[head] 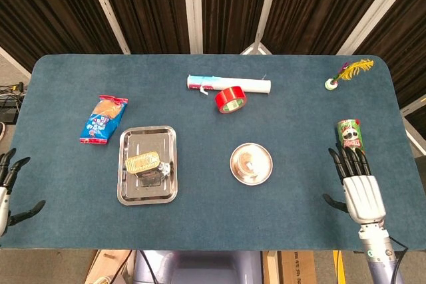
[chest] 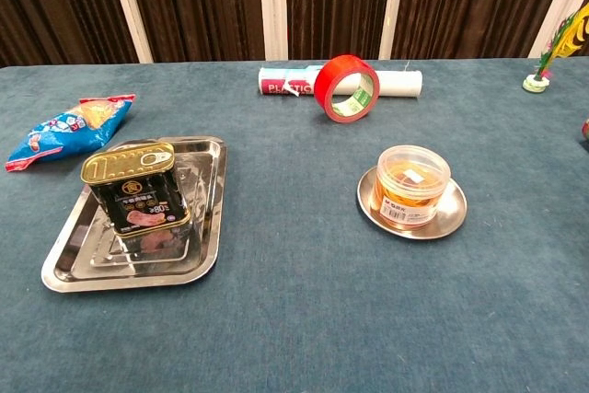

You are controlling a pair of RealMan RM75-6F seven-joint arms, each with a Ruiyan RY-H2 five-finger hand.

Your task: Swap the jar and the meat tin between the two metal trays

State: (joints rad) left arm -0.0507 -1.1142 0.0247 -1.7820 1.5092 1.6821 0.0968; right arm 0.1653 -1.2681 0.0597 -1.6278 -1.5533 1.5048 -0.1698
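jar (chest: 411,183), meat tin (chest: 135,189) (hands head-view only)

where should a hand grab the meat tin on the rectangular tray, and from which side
Probably across the two broad faces of the meat tin, just under its gold lid. It stands upright in the rectangular tray, whose low rim blocks a low reach. Coming from the left suits the open left hand, the nearer one.

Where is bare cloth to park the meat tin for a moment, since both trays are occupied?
The widest bare patch lies between the rectangular tray and the round tray. The front strip is bare too. Behind, the red tape roll and the white tube crowd the middle.
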